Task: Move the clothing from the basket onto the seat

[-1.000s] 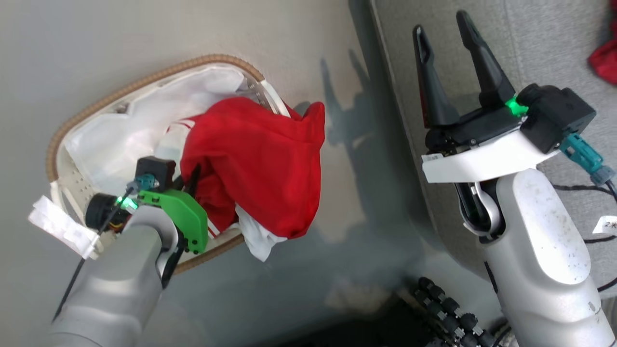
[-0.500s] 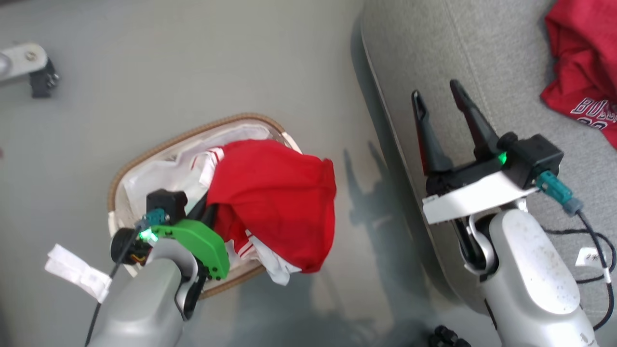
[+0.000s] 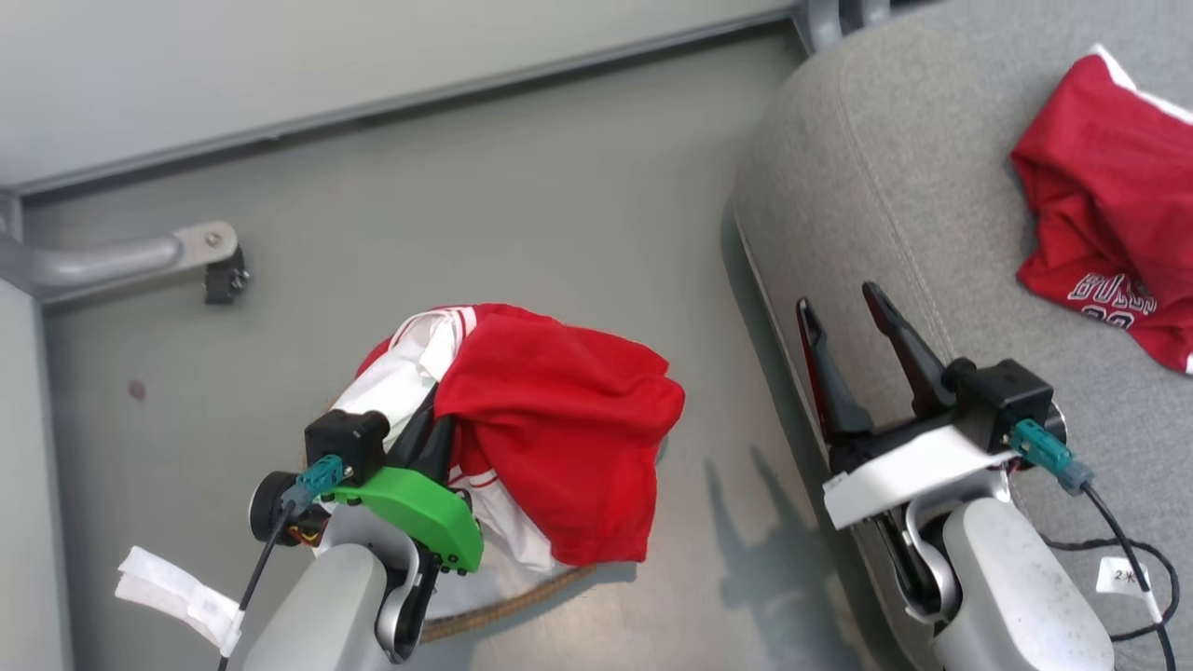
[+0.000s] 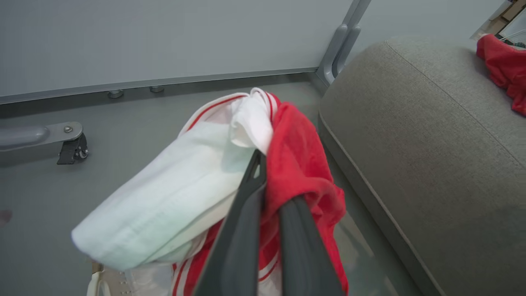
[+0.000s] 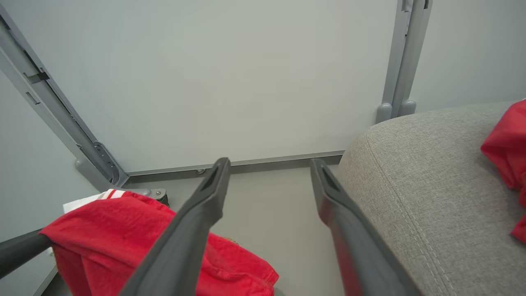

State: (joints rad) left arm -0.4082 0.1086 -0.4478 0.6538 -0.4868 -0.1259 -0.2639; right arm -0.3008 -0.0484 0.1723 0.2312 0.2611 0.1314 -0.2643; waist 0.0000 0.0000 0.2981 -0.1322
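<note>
Smooth grey floor [image 3: 559,233] spreads across the head view's middle, with soft shadows [image 3: 755,531] toward 5 o'clock; a plain pale wall panel [image 3: 280,56] runs along 12 o'clock, edged by a grey metal rail [image 3: 485,86]; at 9 o'clock a grey metal leg [image 3: 93,266] ends in a black caster [image 3: 226,277]; the grey upholstered seat [image 3: 885,186] sits at 2 o'clock; in the right wrist view a grey upright post [image 5: 404,53] stands behind it.
</note>
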